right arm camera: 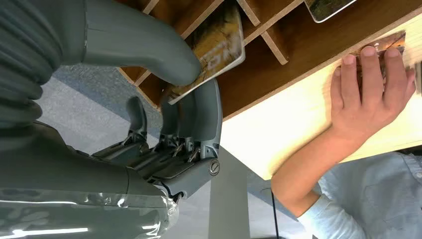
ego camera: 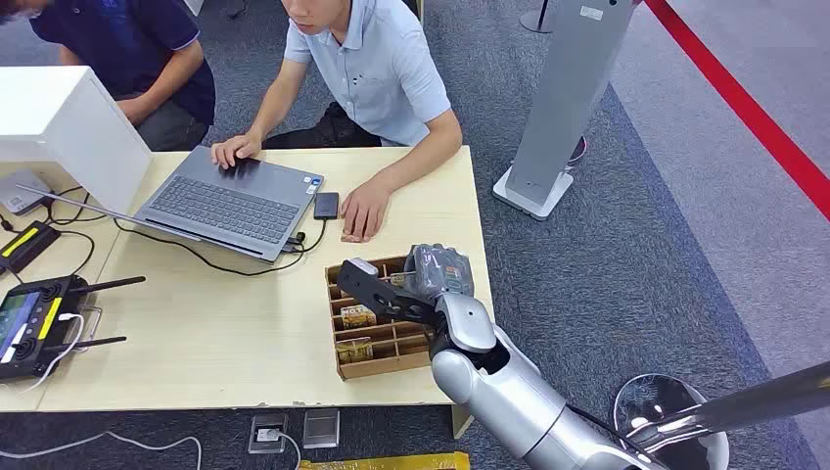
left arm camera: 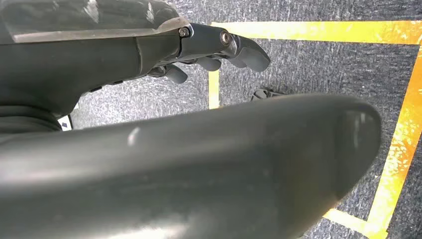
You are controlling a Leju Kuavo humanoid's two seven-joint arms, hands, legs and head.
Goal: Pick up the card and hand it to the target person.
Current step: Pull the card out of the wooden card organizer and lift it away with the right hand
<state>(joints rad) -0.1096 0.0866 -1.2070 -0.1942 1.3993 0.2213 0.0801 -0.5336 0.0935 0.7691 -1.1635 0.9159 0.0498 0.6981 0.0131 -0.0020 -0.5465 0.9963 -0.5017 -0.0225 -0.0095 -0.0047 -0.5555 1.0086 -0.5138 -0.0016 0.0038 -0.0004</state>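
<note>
Right hand (ego camera: 411, 284) is over the far right part of the card box (ego camera: 345, 367), which sits at the table's (ego camera: 215, 343) near right corner. In the right wrist view, thumb and fingers (right arm camera: 201, 119) pinch a card (right arm camera: 216, 50) just above the box dividers; part of its left side is hidden behind the thumb. More cards (ego camera: 356, 316) stand in slots left of the hand. Bare tabletop lies left of the box. A person's hand (ego camera: 364, 209) rests flat just beyond the box, beside a phone (ego camera: 326, 205) and laptop (ego camera: 230, 201). Left hand (left arm camera: 219, 50) hangs over carpet with yellow tape (left arm camera: 398, 144), fingers curled, holding nothing; much of it is hidden by the thumb.
</note>
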